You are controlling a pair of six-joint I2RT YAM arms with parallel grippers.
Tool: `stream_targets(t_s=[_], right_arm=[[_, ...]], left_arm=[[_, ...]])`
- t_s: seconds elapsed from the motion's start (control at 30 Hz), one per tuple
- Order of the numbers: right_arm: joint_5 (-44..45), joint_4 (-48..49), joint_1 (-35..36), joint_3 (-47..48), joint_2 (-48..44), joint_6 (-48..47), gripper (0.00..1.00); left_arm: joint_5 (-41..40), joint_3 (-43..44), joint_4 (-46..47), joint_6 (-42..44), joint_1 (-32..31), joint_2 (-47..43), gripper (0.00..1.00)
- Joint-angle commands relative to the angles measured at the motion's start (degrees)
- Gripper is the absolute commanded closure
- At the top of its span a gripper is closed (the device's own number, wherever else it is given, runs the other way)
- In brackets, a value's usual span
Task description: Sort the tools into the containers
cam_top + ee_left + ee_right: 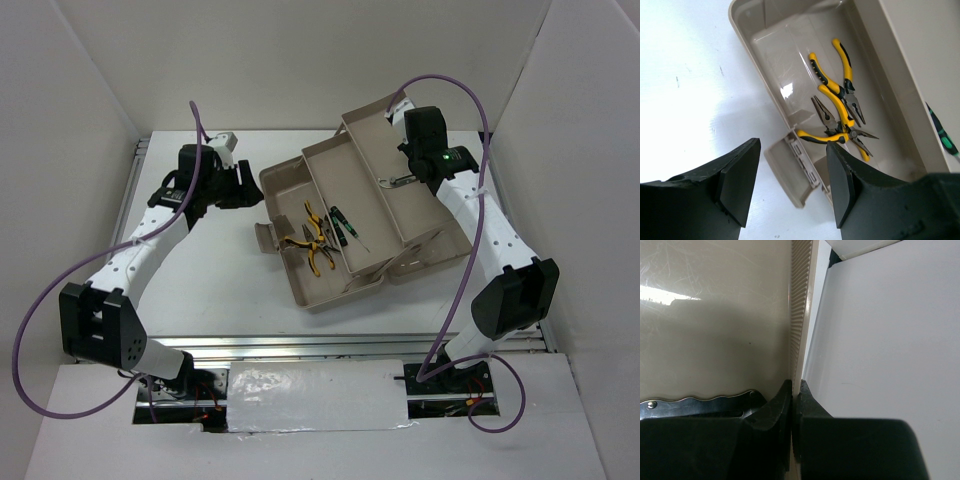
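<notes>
The beige toolbox lies open mid-table. Three yellow-and-black pliers lie crossed in its deep tub, also in the left wrist view. Dark screwdrivers with green marks lie in the middle tray. A flat grey metal piece lies in the right tray, also in the right wrist view. My left gripper is open and empty over the toolbox's latch flap. My right gripper is shut on the right tray's ribbed rim. The brown lid is out of view.
White walls close in the table on the left, back and right. A metal rail runs along the near edge. Purple cables loop over both arms. A green screwdriver mark shows at the left wrist view's right edge.
</notes>
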Motion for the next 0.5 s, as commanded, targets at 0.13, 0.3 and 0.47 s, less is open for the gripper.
stream_targets(t_s=[0.13,0.3,0.47], right_arm=[[5.50,9.63,0.59,-1.69,-3.51,-8.06,1.00],[5.32,9.63,0.24,-3.00,-3.42,-7.88,1.00],[5.23,9.89,-0.03,-4.41,-3.42,-7.53,1.00]], left_arm=[[0.96,7.17,2.42,0.01,-0.38,11.05,0.34],[-0.71,11.48,-1.09,-2.80,-1.00,19.05,0.41],[-5.19,10.42,-0.21,-4.04,-2.40,19.49,0.45]])
